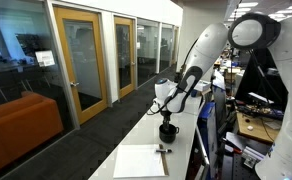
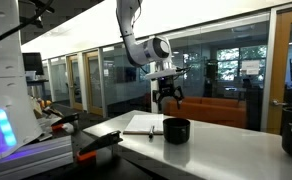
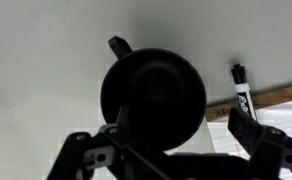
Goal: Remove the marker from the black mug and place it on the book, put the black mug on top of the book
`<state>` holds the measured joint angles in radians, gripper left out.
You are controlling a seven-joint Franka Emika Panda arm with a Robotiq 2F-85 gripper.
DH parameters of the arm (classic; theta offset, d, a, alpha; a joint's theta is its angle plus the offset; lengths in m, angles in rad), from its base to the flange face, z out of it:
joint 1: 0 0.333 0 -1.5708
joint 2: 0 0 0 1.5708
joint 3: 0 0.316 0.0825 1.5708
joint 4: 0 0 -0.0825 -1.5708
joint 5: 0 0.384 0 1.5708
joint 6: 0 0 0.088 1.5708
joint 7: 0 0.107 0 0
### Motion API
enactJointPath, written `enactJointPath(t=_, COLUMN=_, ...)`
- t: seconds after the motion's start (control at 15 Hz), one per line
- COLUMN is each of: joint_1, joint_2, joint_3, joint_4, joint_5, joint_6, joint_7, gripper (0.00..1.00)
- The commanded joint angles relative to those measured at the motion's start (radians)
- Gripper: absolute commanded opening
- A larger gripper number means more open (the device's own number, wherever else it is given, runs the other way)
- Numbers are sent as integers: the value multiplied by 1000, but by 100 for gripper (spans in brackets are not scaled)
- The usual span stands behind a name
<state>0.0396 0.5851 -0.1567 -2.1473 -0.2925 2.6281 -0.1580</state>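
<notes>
1. The mug stood straight beneath the claw. In the wrist view the left finger overlapped its round mouth and the right finger was outside it. Its handle pointed away from the wrist and a little to one side, off the line between the fingers.
2. The jaws stood wide apart and gripped nothing. In both exterior views the claw hung clear above the mug, not touching it.
3. On the bench the mug stood just past the book, toward the long edge on the arm's side.
4. The marker was out of the mug and lay just beside it, its long axis roughly crosswise to the line between the fingers. It seemed to rest at the book's corner nearest the mug, though I could not tell whether it lay wholly on the cover.
5. The arm arched out over the bench, its wrist pointing straight down.
6. A plain descent would probably bring the fingers down either side of the mug's wall, clear of the handle.
</notes>
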Motion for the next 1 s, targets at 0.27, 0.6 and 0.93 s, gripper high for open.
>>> enactJointPath(t=0.27, joint_1=-19, joint_2=60, joint_3=11, joint_4=7, joint_5=-12, joint_6=-18, joint_7=27, gripper=100)
enactJointPath(t=0.6, joint_1=-43, joint_2=113, joint_3=20, joint_4=6, joint_5=-11, joint_6=20, joint_7=-5, gripper=100)
enactJointPath(t=0.93, joint_1=-54, joint_2=151, joint_3=25, joint_4=10, joint_5=-15, joint_6=53, joint_7=-35, gripper=100)
